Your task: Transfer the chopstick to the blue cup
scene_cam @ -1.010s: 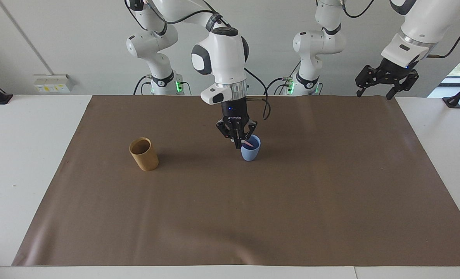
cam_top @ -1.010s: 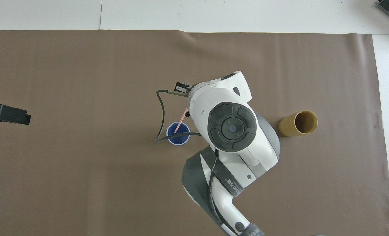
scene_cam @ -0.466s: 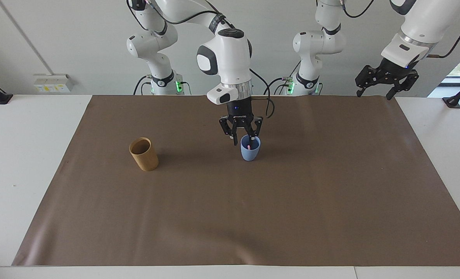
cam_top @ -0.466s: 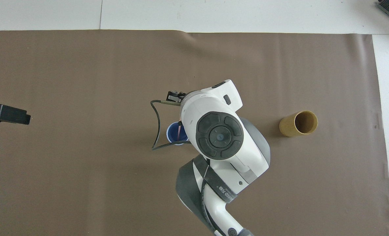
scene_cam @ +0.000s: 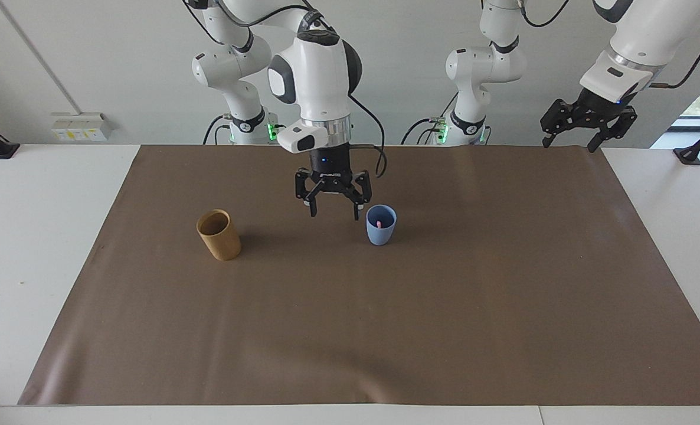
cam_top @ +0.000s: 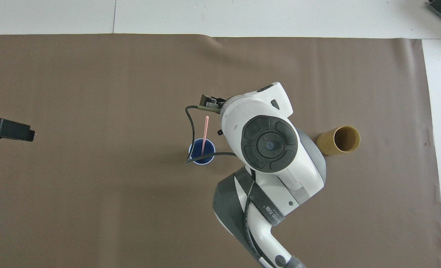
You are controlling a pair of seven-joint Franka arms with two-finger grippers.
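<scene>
The blue cup (scene_cam: 380, 227) stands upright on the brown mat, also seen from above (cam_top: 202, 152). One pink chopstick (cam_top: 205, 133) stands in it, leaning on the rim; only its tip (scene_cam: 379, 224) shows in the facing view. My right gripper (scene_cam: 334, 213) is open and empty, hanging well above the mat beside the blue cup, toward the right arm's end. In the overhead view its fingers are hidden under the wrist. My left gripper (scene_cam: 569, 143) waits open, raised over the mat's edge at the left arm's end.
A tan-brown cylindrical cup (scene_cam: 219, 235) stands on the mat (scene_cam: 350, 330) toward the right arm's end, also seen from above (cam_top: 338, 140). The right arm's wrist cable hangs over the blue cup in the overhead view.
The right gripper opened and let go of the chopstick, which now stands in the blue cup. The gripper then rose and moved away toward the tan cup. The left arm has not moved.
</scene>
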